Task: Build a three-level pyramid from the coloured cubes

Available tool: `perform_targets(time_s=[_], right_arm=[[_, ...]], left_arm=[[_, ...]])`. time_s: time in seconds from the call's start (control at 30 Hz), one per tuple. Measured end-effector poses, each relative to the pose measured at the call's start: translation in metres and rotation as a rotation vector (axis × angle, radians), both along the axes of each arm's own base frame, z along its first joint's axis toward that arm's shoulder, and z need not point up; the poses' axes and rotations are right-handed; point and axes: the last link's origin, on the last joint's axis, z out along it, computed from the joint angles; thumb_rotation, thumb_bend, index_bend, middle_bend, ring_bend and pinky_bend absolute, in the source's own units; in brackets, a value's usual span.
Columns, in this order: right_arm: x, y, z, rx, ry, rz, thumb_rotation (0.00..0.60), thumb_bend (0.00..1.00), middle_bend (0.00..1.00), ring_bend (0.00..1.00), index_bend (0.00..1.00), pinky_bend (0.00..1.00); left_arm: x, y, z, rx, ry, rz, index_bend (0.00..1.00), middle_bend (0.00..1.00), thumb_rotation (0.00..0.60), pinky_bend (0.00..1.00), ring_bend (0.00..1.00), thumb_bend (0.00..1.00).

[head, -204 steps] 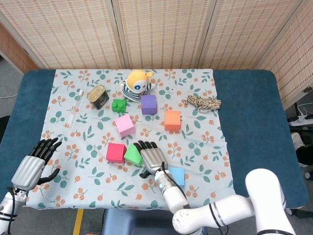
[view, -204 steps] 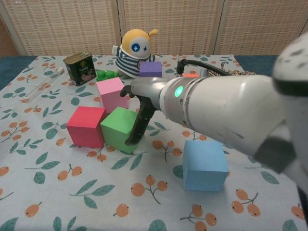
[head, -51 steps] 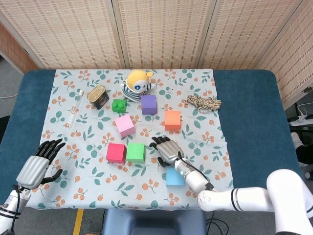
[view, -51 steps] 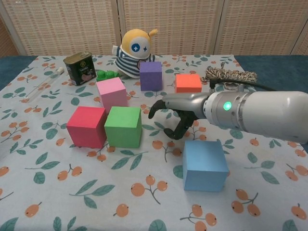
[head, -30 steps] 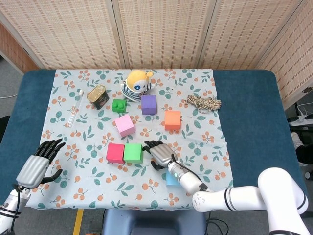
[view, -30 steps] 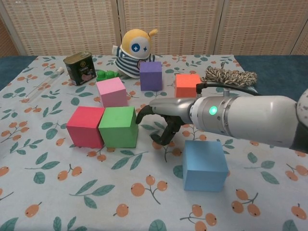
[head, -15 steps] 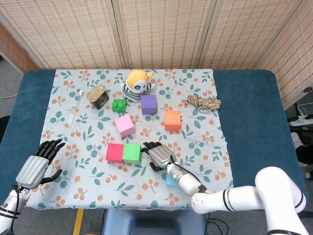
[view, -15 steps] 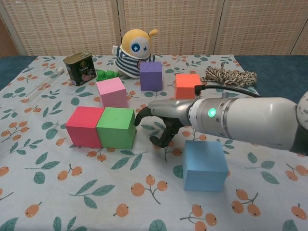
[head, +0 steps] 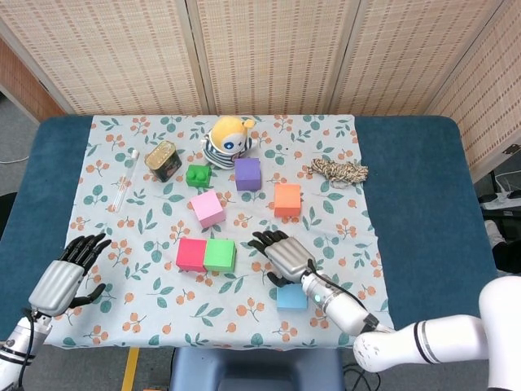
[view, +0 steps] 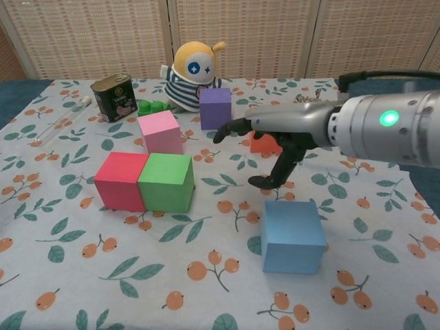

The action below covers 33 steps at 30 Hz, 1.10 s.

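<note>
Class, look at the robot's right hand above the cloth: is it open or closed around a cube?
Open. The right hand holds nothing; its fingers are spread, hovering above the blue cube, apart from the green cube.

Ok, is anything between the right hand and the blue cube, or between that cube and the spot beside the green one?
Nothing visible. The right hand hovers open just behind the blue cube, and only bare cloth lies between that cube and the green cube, which sits against the red cube.
</note>
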Motion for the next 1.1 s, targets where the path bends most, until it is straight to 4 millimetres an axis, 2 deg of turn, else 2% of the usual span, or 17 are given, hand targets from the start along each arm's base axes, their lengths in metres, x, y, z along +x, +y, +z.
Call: perform_targets(time_s=[0.2, 0.37, 0.57, 0.8, 0.9, 1.1], right_arm=[[-0.012, 0.028, 0.042, 0.002, 0.028, 0.024, 0.600, 0.12, 0.00, 0.00, 0.01, 0.10], [-0.037, 0.054, 0.054, -0.011, 0.063, -0.007, 0.600, 0.07, 0.00, 0.00, 0.00, 0.10], [-0.061, 0.072, 0.034, 0.020, 0.012, -0.118, 0.600, 0.07, 0.00, 0.00, 0.00, 0.10], [-0.073, 0.072, 0.011, 0.017, 0.008, -0.141, 0.600, 0.07, 0.00, 0.00, 0.04, 0.10], [-0.074, 0.071, 0.006, 0.007, 0.011, -0.151, 0.600, 0.06, 0.00, 0.00, 0.10, 0.10], [-0.072, 0.066, -0.009, -0.016, -0.003, -0.175, 0.600, 0.06, 0.00, 0.00, 0.28, 0.13]], left_arm=[[0.001, -0.002, -0.001, -0.007, 0.001, -0.005, 0.00, 0.00, 0.600, 0.07, 0.00, 0.35], [0.002, -0.003, -0.001, -0.011, -0.003, -0.010, 0.00, 0.00, 0.600, 0.08, 0.00, 0.35], [0.002, -0.005, -0.002, -0.020, -0.001, -0.015, 0.00, 0.00, 0.600, 0.07, 0.00, 0.35], [0.002, -0.005, 0.000, -0.011, -0.005, -0.018, 0.00, 0.00, 0.600, 0.07, 0.00, 0.35], [0.001, -0.005, 0.000, -0.014, -0.003, -0.016, 0.00, 0.00, 0.600, 0.07, 0.00, 0.35], [0.001, -0.005, -0.001, -0.014, 0.001, -0.016, 0.00, 0.00, 0.600, 0.07, 0.00, 0.35]])
